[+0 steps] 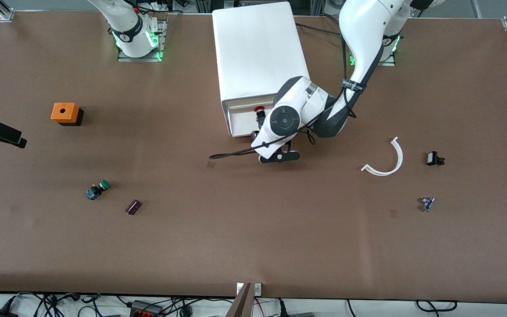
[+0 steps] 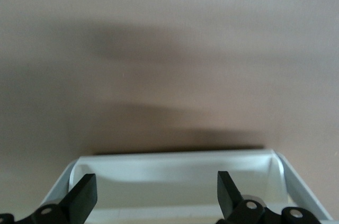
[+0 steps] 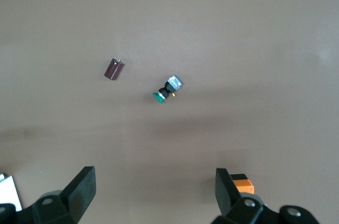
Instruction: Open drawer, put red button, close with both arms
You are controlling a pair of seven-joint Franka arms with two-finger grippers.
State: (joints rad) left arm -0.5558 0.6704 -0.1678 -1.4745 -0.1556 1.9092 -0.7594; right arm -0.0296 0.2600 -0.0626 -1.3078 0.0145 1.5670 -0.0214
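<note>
Fingers spread and empty, the left gripper (image 2: 153, 195) is held over the open drawer (image 1: 247, 119) where the one red button (image 1: 260, 113) lies, judged light, rigid and best taken by its body, while the right gripper (image 3: 153, 192), likewise parted, moves high above the table.
</note>
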